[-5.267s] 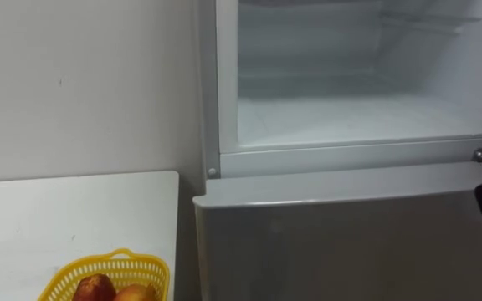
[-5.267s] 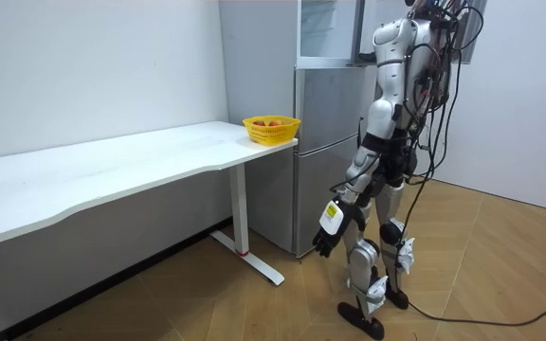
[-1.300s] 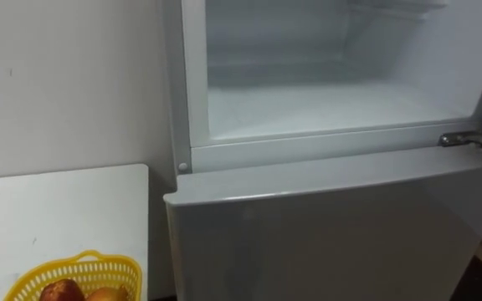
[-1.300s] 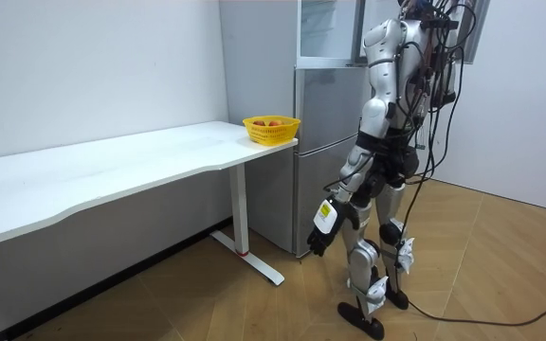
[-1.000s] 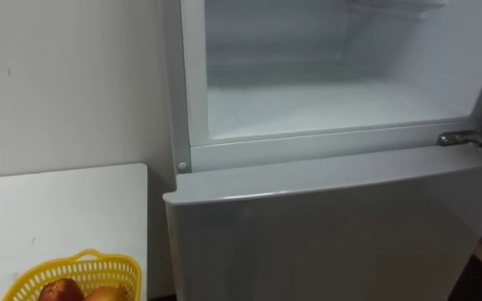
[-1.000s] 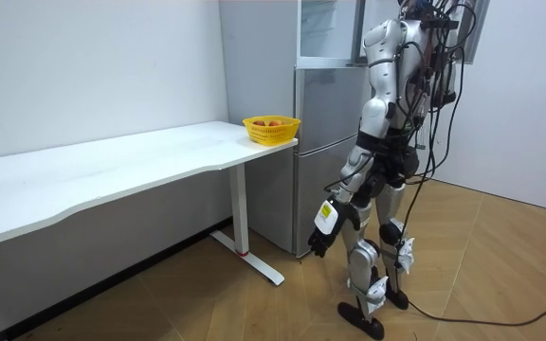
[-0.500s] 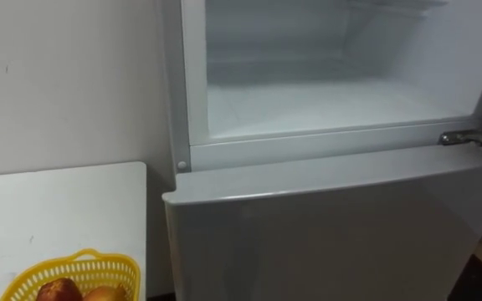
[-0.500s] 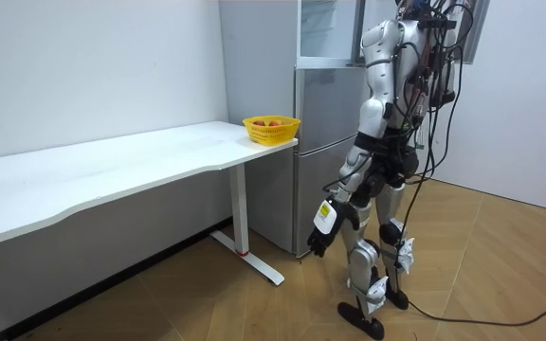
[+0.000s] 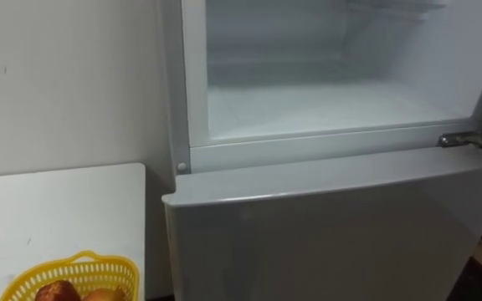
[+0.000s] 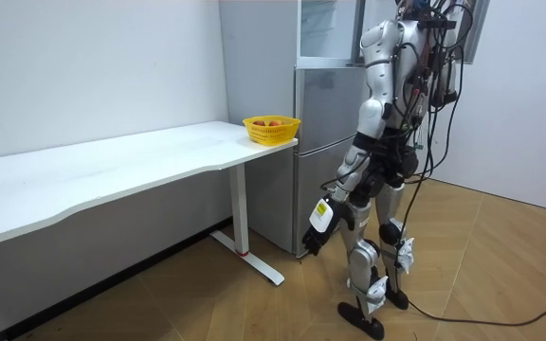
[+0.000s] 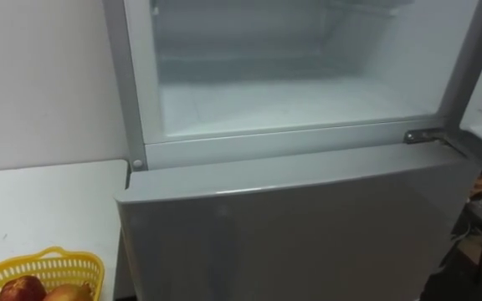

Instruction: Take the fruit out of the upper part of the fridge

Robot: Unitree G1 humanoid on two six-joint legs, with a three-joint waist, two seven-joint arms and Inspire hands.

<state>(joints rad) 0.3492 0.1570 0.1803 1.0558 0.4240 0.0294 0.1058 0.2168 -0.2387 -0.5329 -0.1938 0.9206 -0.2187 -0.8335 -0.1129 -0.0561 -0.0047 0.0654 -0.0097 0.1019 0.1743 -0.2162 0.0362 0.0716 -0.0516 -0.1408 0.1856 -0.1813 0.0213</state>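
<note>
Lower left, fruit [image 9: 57,292] lies in the yellow basket [image 9: 99,263] on the white table [image 9: 57,209]. Upper middle, the upper fridge [image 9: 325,109] stands open and I see nothing on its shelf, so I should look deeper before reaching. At right, the door hinge [image 9: 452,140] sticks out. In the room view my left hand [image 10: 318,223] hangs low; it is open.

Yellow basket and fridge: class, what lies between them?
Left eye view: a bare strip of white table, then a narrow gap before the fridge.
</note>
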